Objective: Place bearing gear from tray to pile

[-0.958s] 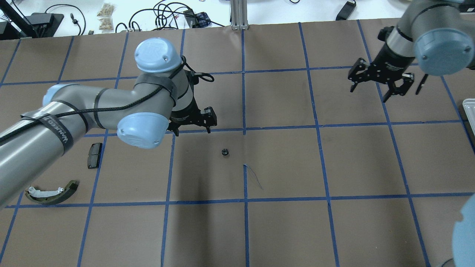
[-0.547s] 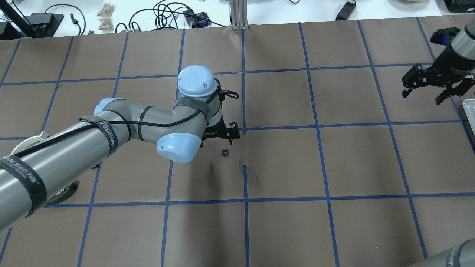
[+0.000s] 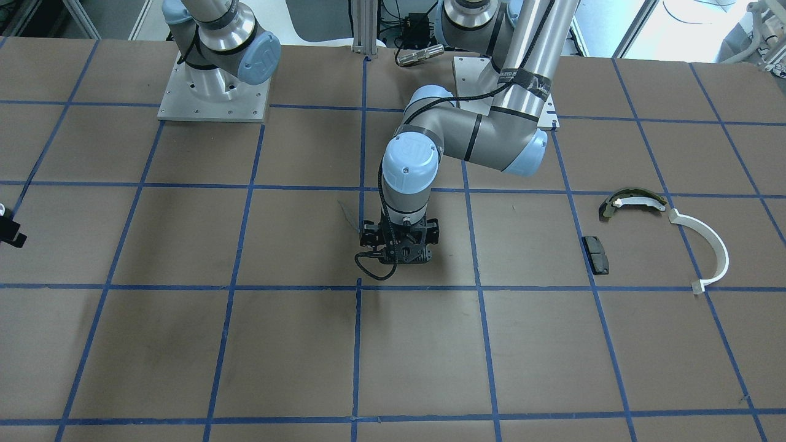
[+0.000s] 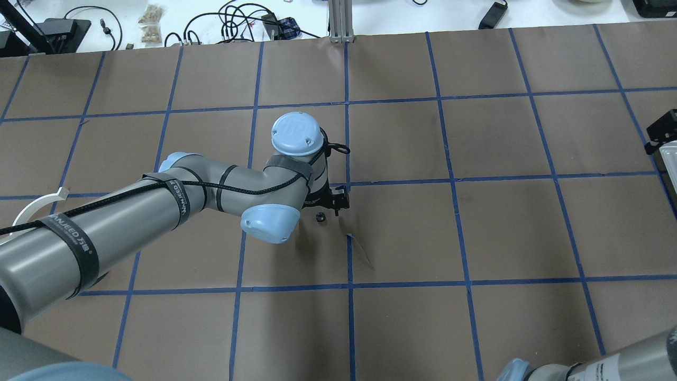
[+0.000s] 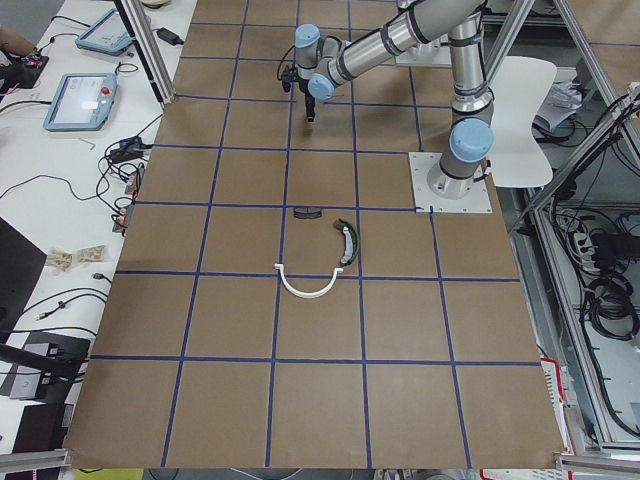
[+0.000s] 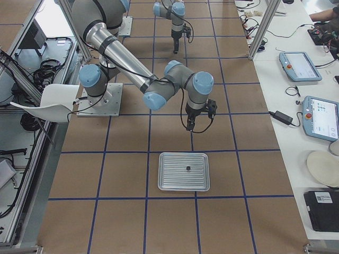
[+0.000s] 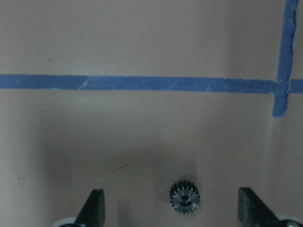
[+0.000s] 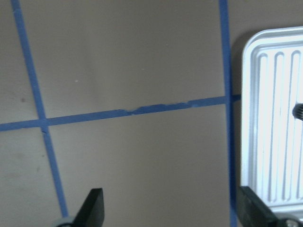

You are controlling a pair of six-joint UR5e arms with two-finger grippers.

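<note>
A small dark bearing gear lies on the brown table near its middle. In the left wrist view the gear sits just right of centre between the fingers. My left gripper is open and hovers over it. The pile lies at my left: a white half-ring, an olive-and-white shoe and a black pad. My right gripper is open and empty, beside the ribbed metal tray. A second gear lies in the tray.
Blue tape lines grid the table. In the overhead view only the tray's edge and part of the right gripper show at the right border. Cables and tablets lie on the white bench beyond the far edge.
My left arm has swung right and its open gripper now hangs over the gear. My right arm has moved right to the tray, almost out of the overhead view.
</note>
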